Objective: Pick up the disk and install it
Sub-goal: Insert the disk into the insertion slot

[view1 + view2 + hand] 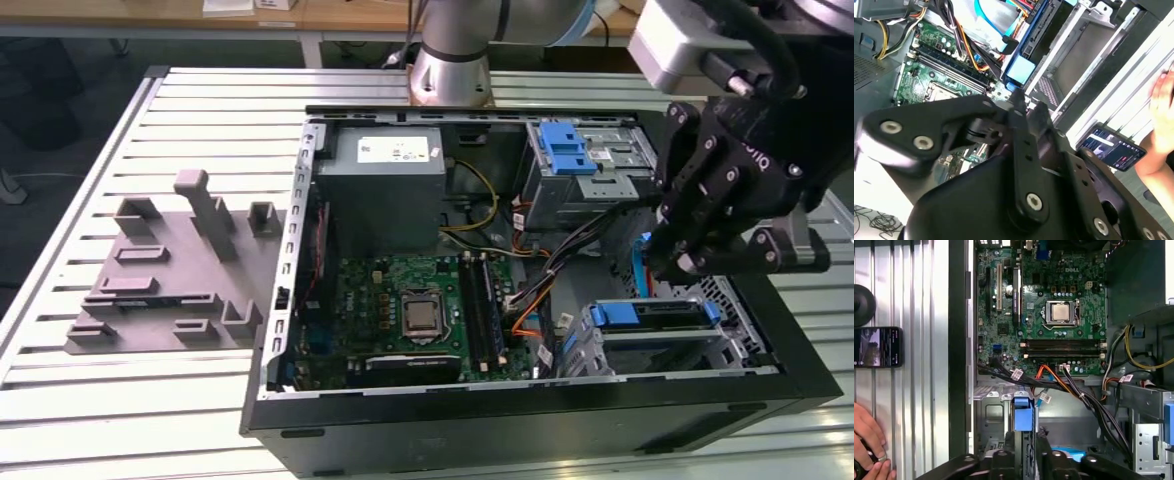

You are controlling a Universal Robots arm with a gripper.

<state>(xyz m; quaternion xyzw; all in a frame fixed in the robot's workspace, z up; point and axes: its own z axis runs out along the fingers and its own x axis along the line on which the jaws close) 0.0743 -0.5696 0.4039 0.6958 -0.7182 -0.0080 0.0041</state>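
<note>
My gripper [671,262] hangs over the open computer case [534,420], at the side on the exterior view's right, above the drive bays. Its black fingers [1008,452] hold nothing; the disk [1023,416] sits in the drive cage below them, so mostly its blue carrier frame shows. In the second wrist view the disk [1020,70] runs as a thin blue-edged slab in the cage beyond the fingertips. In the exterior view a loose blue cable [646,258] shows beside the gripper. The disk's label is hidden.
Inside the case are a green motherboard [407,305], a grey power-supply box [387,175], a drive cage with a blue latch [567,150], the blue-framed disk [654,315] and loose cables [1079,390]. A grey fixture [174,270] sits on the table. A phone [876,346] and a person's hand [866,440] lie beside the case.
</note>
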